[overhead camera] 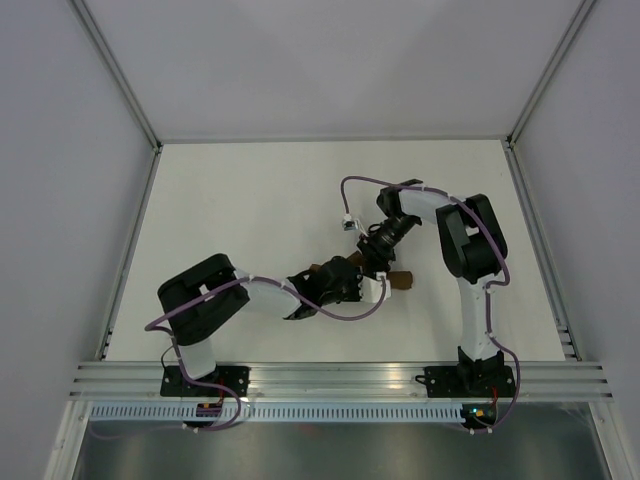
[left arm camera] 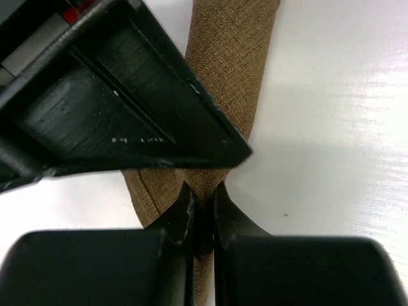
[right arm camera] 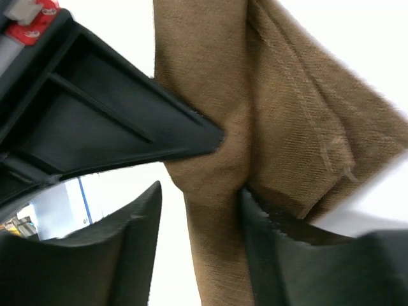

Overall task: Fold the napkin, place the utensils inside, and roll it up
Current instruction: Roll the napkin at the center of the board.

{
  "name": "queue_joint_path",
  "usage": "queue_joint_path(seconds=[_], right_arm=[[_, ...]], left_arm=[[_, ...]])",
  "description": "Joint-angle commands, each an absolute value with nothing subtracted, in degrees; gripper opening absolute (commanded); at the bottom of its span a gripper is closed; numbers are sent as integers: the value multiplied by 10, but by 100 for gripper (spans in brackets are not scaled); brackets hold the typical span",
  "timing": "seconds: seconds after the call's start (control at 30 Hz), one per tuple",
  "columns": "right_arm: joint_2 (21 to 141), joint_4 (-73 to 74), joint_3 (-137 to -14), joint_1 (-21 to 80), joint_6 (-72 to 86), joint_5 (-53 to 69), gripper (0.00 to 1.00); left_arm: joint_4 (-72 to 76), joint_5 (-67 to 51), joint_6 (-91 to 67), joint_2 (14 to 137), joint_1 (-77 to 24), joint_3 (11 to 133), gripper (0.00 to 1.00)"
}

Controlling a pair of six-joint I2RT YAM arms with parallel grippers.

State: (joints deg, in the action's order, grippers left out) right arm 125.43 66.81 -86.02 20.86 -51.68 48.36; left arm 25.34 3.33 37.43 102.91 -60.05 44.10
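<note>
Brown woven fabric, the napkin point(left arm camera: 233, 70), is gathered into a narrow band and pinched between the nearly meeting fingers point(left arm camera: 178, 217) of the left gripper point(left arm camera: 204, 194). Only a thin sliver of cloth is seen in the slit between them. Just beyond those fingertips the band is crossed by a black wedge-shaped finger of the right gripper point(right arm camera: 201, 188), whose point is laid against the cloth. Farther from the left gripper the band widens and runs away over the white bench point(left arm camera: 331, 127).

In the right wrist view the right gripper is held spread, and the napkin passes between its two fingers. The cloth is touched by the finger on the right of that view, while a strip of bare bench is seen between the cloth and the other finger. Just ahead of the fingertips the cloth is pressed from the left of that view by the black tip of the left gripper. Beyond that, the napkin is bunched in thick folds, with a stitched hem showing.

From above, both grippers are seen tip to tip near the middle of the bench, with brown cloth showing on either side of them.
</note>
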Motion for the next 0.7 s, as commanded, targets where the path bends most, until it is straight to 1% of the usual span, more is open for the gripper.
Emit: queue_joint_path(seconds=[0.0, 0.03, 0.13, 0.17, 0.23, 0.27, 0.4, 0.57, 0.63, 0.67], right_arm=[[1245, 607, -849, 207, -541, 404, 59], [1236, 605, -849, 204, -533, 410, 65], [1190, 585, -848, 190, -501, 433, 73], [1166, 576, -847, 183, -491, 439, 73], [1142, 547, -844, 164, -468, 448, 74], [1117, 530, -839, 148, -428, 450, 74], [1054, 399, -796, 90, -328, 450, 75], [950, 302, -700, 16, -299, 463, 75], [914, 281, -653, 11, -319, 459, 75], [873, 272, -635, 10, -324, 456, 74]], left_arm=[[157, -70, 310, 1029, -581, 461, 2], [147, -81, 305, 1029, -577, 465, 2], [106, -121, 287, 1030, -563, 480, 2], [95, -129, 280, 1032, -560, 490, 2], [66, -155, 273, 1034, -550, 498, 2], [58, -171, 266, 1034, -547, 506, 2], [22, -218, 239, 1034, -521, 526, 2], [-94, -280, 213, 1066, -490, 598, 2], [-120, -295, 206, 1080, -477, 616, 2], [-138, -304, 200, 1085, -474, 628, 2]])
